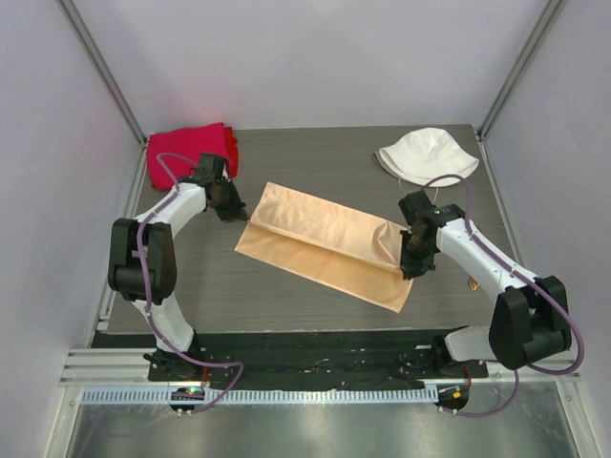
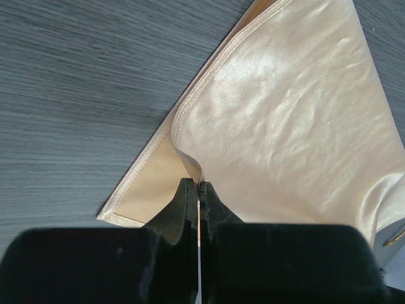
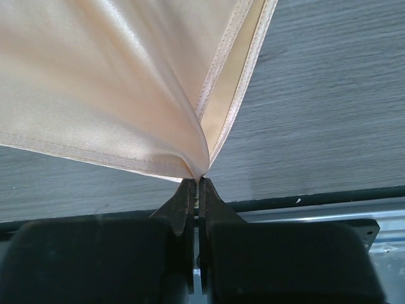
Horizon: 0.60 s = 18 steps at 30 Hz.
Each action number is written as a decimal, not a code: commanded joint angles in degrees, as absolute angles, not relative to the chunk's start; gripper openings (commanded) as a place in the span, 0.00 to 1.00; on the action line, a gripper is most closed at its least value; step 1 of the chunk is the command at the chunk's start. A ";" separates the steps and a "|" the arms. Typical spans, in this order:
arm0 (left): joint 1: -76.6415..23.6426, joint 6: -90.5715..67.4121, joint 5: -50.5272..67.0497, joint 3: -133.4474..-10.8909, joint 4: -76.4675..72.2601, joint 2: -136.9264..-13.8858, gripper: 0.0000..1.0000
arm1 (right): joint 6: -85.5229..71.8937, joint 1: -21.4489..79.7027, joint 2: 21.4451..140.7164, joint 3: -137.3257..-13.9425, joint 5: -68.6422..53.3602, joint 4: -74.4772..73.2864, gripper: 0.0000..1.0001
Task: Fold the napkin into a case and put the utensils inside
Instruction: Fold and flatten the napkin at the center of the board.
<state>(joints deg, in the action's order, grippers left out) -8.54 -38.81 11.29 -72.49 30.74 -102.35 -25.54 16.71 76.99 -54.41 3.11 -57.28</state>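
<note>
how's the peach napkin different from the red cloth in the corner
Colour and finish: the napkin is shiny peach-tan, the red cloth a matte red. Pose: the napkin lies spread mid-table, folded over into a long band; the red cloth sits bunched thick in the far left corner. State: the napkin is pinched at each end by the left hand and right hand; no hand holds the red cloth. Both are fabric on the table.

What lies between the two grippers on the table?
The napkin spans the whole stretch from left gripper to right gripper, each pinching the cloth; the top external view shows it.
</note>
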 commanded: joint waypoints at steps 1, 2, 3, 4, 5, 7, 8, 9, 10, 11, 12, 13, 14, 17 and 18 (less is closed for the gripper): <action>-8.09 -37.44 10.02 -72.16 31.29 -99.67 0.00 | -26.98 17.75 76.38 -55.72 6.59 -61.34 0.02; -8.17 -37.35 10.02 -71.90 31.29 -99.75 0.00 | -26.90 18.01 76.46 -56.16 7.11 -61.52 0.02; -8.09 -37.44 9.93 -71.72 31.38 -99.58 0.00 | -26.89 18.10 76.55 -56.25 7.03 -61.78 0.02; -8.09 -37.44 9.93 -71.46 31.29 -99.49 0.00 | -26.72 18.37 76.73 -56.34 6.77 -62.05 0.02; -8.09 -37.44 10.02 -71.19 31.03 -99.41 0.00 | -26.81 18.89 76.90 -56.34 6.68 -62.14 0.02; -8.09 -37.27 9.85 -70.58 31.20 -99.41 0.00 | -26.81 19.77 77.08 -55.90 5.98 -61.96 0.02; -8.09 -37.09 9.67 -70.58 31.38 -99.32 0.00 | -26.89 20.21 77.17 -55.90 5.72 -61.79 0.02; -8.09 -37.00 9.49 -70.05 31.38 -99.23 0.00 | -26.98 20.91 77.43 -55.81 5.63 -61.70 0.02; -8.09 -37.00 8.88 -69.87 31.46 -99.23 0.00 | -26.98 21.18 77.78 -55.81 5.71 -61.61 0.02; -8.09 -37.00 8.62 -69.61 31.55 -99.14 0.00 | -26.81 21.44 78.13 -55.81 5.63 -61.52 0.02; -8.09 -36.91 8.44 -69.35 31.64 -99.23 0.00 | -26.81 22.23 78.31 -55.81 5.45 -61.26 0.02; -8.09 -36.91 8.52 -69.08 31.38 -99.23 0.00 | -26.81 22.41 78.83 -55.81 5.28 -61.26 0.03; -8.17 -37.00 8.44 -68.82 31.29 -99.32 0.00 | -26.81 22.67 79.01 -55.64 5.19 -61.17 0.03; -8.09 -37.09 8.44 -68.64 31.20 -99.67 0.00 | -26.72 23.29 79.80 -55.20 4.66 -60.38 0.04; -8.17 -37.09 8.35 -68.64 31.11 -99.75 0.00 | -26.89 23.38 79.89 -55.02 4.75 -60.21 0.04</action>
<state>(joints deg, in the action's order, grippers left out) -8.54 -38.26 9.43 -68.73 31.35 -101.71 -26.33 22.74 79.29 -54.46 4.58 -59.83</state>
